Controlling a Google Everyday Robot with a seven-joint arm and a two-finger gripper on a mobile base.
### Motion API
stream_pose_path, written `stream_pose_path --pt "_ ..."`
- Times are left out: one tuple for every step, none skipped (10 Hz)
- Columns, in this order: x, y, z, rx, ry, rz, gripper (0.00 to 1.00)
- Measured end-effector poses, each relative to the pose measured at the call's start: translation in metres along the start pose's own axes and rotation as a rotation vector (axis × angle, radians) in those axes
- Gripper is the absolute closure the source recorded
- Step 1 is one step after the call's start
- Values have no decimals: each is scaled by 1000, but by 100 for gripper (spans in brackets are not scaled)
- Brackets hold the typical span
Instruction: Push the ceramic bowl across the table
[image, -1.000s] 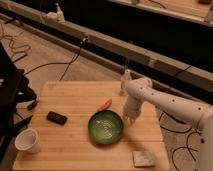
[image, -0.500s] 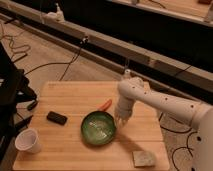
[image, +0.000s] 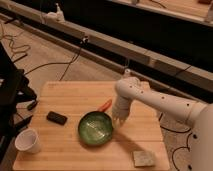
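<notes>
Camera view: we look down at an angle on the table (image: 75, 97), with one white arm (image: 160, 102) reaching in from the right as seen.
Gripper (image: 119, 120): it points down at the tabletop near the table's middle, slightly toward the right edge as seen. Whether it is spread or pressed together we cannot tell.
Ceramic bowl (image: 95, 129): green and glossy, it sits upright on the table just left of the gripper and a little nearer to us. Its right rim lies against or just beside the gripper's tip, and we cannot tell which.
Orange object (image: 105, 105): a slim piece lying flat, just behind and left of the gripper, near the bowl's far rim. We cannot tell whether it touches the bowl.
Black object (image: 57, 118): small, flat and oblong, well left of the gripper, beyond the bowl.
Paper cup (image: 27, 141): white and upright, farthest from the gripper, at the table's near left corner.
Square tile (image: 144, 158): beige and flat, nearer to us than the gripper and a little to its right, close to the table's near edge.
Cable (image: 75, 56): dark, trailing over the floor behind the table, well apart from the gripper.
</notes>
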Motion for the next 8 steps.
stream_pose_path --pt "0 0 0 0 0 -1 100" --pt "0 0 0 0 0 -1 100" --pt "0 0 0 0 0 -1 100" --pt "0 0 0 0 0 -1 100" --pt "0 1 1 -3 0 -1 100" --pt "0 2 4 -7 -2 -2 100" --pt "-1 0 8 -7 -10 -6 100" --pt "-3 -5 12 -5 -21 -18 100"
